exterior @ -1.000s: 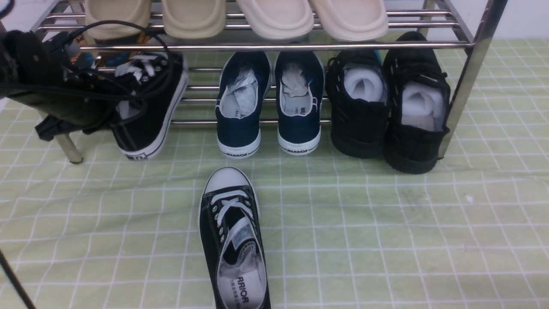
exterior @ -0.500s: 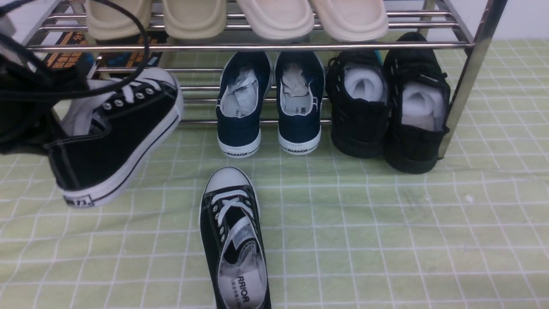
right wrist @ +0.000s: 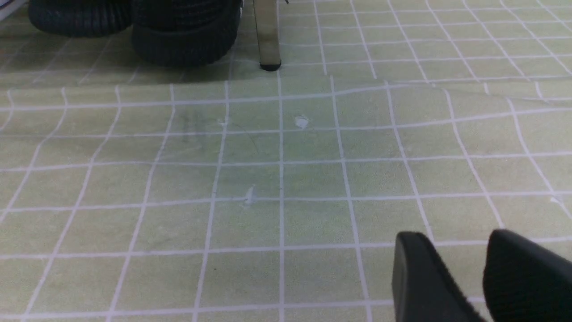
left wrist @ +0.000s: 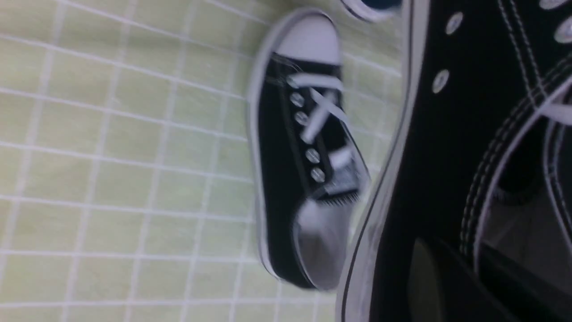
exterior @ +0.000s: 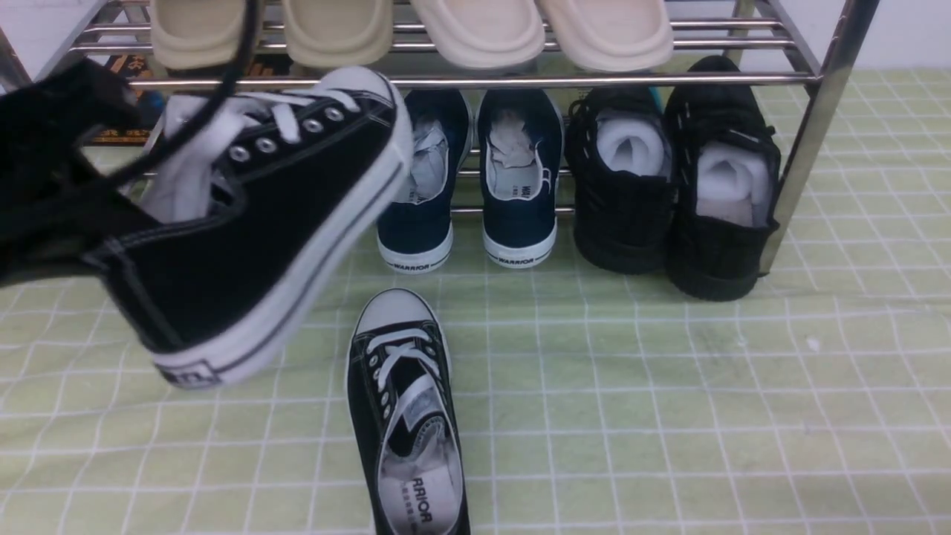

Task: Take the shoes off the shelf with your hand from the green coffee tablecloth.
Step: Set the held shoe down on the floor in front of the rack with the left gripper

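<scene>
Shoes (exterior: 245, 238) are split up right now, one in the air and one down on the cloth. The left end effector (left wrist: 464, 273) is clenched on the heel end of the lifted sneaker (left wrist: 447, 134). In the wrist view one dark finger (left wrist: 424, 281) sits against the outside of the heel and the rest goes into the opening. That sneaker hangs in front of the left part of the shelf (exterior: 475, 80), tilted, with its white toe cap up near the upper front bar and its heel lower and closer to the camera.

The other sneaker (exterior: 405, 416) lies flat on the green tablecloth (exterior: 669, 416), out in front of the shelf, toe pointing at it, with its heel cut off by the frame edge.

On the bottom tier, a pair of navy slip-ons (exterior: 513, 186) is in the middle, heels out. Next to them on the right are the all-black shoes (exterior: 713, 223) stuffed with white foam. Cream slippers (exterior: 475, 30) are lined up on the top tier.

The right end effector (right wrist: 473, 277) is over bare cloth, off to the right of the shelf's right front leg (right wrist: 266, 36). Its fingers are apart and there's nothing between them.
</scene>
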Controlling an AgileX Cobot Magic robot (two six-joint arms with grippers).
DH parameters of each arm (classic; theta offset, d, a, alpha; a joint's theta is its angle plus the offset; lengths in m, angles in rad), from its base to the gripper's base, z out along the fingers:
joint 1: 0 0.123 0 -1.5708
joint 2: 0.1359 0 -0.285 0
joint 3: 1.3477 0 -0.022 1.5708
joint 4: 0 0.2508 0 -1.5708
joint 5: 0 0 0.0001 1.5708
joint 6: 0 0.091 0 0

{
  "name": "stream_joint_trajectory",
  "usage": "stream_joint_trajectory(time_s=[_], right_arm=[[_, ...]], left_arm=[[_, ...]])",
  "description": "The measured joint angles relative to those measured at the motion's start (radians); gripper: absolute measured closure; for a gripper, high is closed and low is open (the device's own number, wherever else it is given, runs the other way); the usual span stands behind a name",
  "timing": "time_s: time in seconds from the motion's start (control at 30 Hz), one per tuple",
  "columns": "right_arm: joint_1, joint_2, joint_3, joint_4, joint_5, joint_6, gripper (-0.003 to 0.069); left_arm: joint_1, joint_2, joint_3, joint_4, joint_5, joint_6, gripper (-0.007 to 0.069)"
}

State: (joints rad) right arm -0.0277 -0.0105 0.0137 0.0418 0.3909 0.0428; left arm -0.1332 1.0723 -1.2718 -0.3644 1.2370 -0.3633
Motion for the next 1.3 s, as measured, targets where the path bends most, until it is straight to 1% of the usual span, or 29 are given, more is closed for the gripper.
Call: stream_joint_trajectory(time_s=[0.03, 0.07, 0.1, 0.13, 0.17, 0.2, 0.23, 0.27, 0.3, 0.33, 0.37, 0.43, 0.47, 0.5, 0.53, 0.57, 0.6, 0.63, 0.67, 0.7, 0.73, 0.77, 0.8, 0.87, 0.97, 1.07, 1.2, 1.3], right_arm=[[0.000, 0.000, 0.000, 0.000, 0.000, 0.000, 0.0419], [0.000, 0.000, 0.000, 0.000, 0.000, 0.000, 0.0419], [0.000, 0.000, 0.000, 0.000, 0.000, 0.000, 0.0419], [0.000, 0.000, 0.000, 0.000, 0.000, 0.000, 0.0419], [0.000, 0.000, 0.000, 0.000, 0.000, 0.000, 0.0419], [0.000, 0.000, 0.000, 0.000, 0.000, 0.000, 0.0419], [0.000, 0.000, 0.000, 0.000, 0.000, 0.000, 0.0419], [0.000, 0.000, 0.000, 0.000, 0.000, 0.000, 0.0419], [0.000, 0.000, 0.000, 0.000, 0.000, 0.000, 0.0419], [0.000, 0.000, 0.000, 0.000, 0.000, 0.000, 0.0419], [0.000, 0.000, 0.000, 0.000, 0.000, 0.000, 0.0419], [0.000, 0.000, 0.000, 0.000, 0.000, 0.000, 0.0419], [0.000, 0.000, 0.000, 0.000, 0.000, 0.000, 0.0419], [0.000, 0.000, 0.000, 0.000, 0.000, 0.000, 0.0419], [0.000, 0.000, 0.000, 0.000, 0.000, 0.000, 0.0419], [0.000, 0.000, 0.000, 0.000, 0.000, 0.000, 0.0419], [0.000, 0.000, 0.000, 0.000, 0.000, 0.000, 0.0419], [0.000, 0.000, 0.000, 0.000, 0.000, 0.000, 0.0419], [0.000, 0.000, 0.000, 0.000, 0.000, 0.000, 0.0419], [0.000, 0.000, 0.000, 0.000, 0.000, 0.000, 0.0419], [0.000, 0.000, 0.000, 0.000, 0.000, 0.000, 0.0419], [0.000, 0.000, 0.000, 0.000, 0.000, 0.000, 0.0419], [0.000, 0.000, 0.000, 0.000, 0.000, 0.000, 0.0419], [0.000, 0.000, 0.000, 0.000, 0.000, 0.000, 0.0419], [0.000, 0.000, 0.000, 0.000, 0.000, 0.000, 0.0419], [0.000, 0.000, 0.000, 0.000, 0.000, 0.000, 0.0419], [0.000, 0.000, 0.000, 0.000, 0.000, 0.000, 0.0419], [0.000, 0.000, 0.000, 0.000, 0.000, 0.000, 0.0419]], left_arm=[[-0.080, -0.001, 0.000, 0.015, 0.000, -0.041, 0.0607], [-0.090, -0.001, 0.000, 0.019, 0.000, -0.046, 0.0607], [-0.187, -0.001, 0.006, 0.049, -0.002, -0.107, 0.0607], [-0.240, -0.001, 0.013, 0.063, -0.013, -0.130, 0.0607], [-0.323, 0.000, 0.029, 0.101, -0.037, -0.190, 0.0607], [-0.379, 0.003, 0.048, 0.128, -0.068, -0.228, 0.0607], [-0.407, 0.005, 0.052, 0.135, -0.075, -0.239, 0.0607], [-0.516, 0.017, 0.090, 0.196, -0.144, -0.331, 0.0607], [-0.568, 0.026, 0.111, 0.230, -0.183, -0.385, 0.0607], [-0.594, 0.034, 0.122, 0.257, -0.203, -0.428, 0.0607], [-0.688, 0.054, 0.167, 0.327, -0.283, -0.538, 0.0607], [-0.779, 0.092, 0.213, 0.428, -0.364, -0.694, 0.0607], [-0.797, 0.100, 0.225, 0.464, -0.386, -0.749, 0.0607], [-0.858, 0.134, 0.248, 0.553, -0.425, -0.859, 0.0607], [-0.884, 0.154, 0.257, 0.604, -0.447, -0.950, 0.0607], [-0.919, 0.190, 0.262, 0.694, -0.463, -1.072, 0.0607], [-0.930, 0.195, 0.262, 0.708, -0.468, -1.088, 0.0607], [-0.964, 0.231, 0.266, 0.797, -0.483, -1.202, 0.0607], [-0.981, 0.256, 0.267, 0.845, -0.490, -1.263, 0.0607], [-1.008, 0.285, 0.267, 0.913, -0.495, -1.361, 0.0607], [-1.021, 0.302, 0.267, 0.942, -0.495, -1.413, 0.0607], [-1.029, 0.311, 0.267, 0.949, -0.499, -1.426, 0.0607], [-1.055, 0.338, 0.267, 0.995, -0.516, -1.521, 0.0607], [-1.082, 0.367, 0.267, 1.036, -0.534, -1.609, 0.0607], [-1.112, 0.396, 0.267, 1.077, -0.547, -1.691, 0.0606], [-1.122, 0.401, 0.267, 1.091, -0.551, -1.718, 0.0603], [-1.125, 0.403, 0.267, 1.083, -0.584, -1.713, 0.0599], [-1.126, 0.387, 0.267, 1.068, -0.631, -1.660, 0.0599]])
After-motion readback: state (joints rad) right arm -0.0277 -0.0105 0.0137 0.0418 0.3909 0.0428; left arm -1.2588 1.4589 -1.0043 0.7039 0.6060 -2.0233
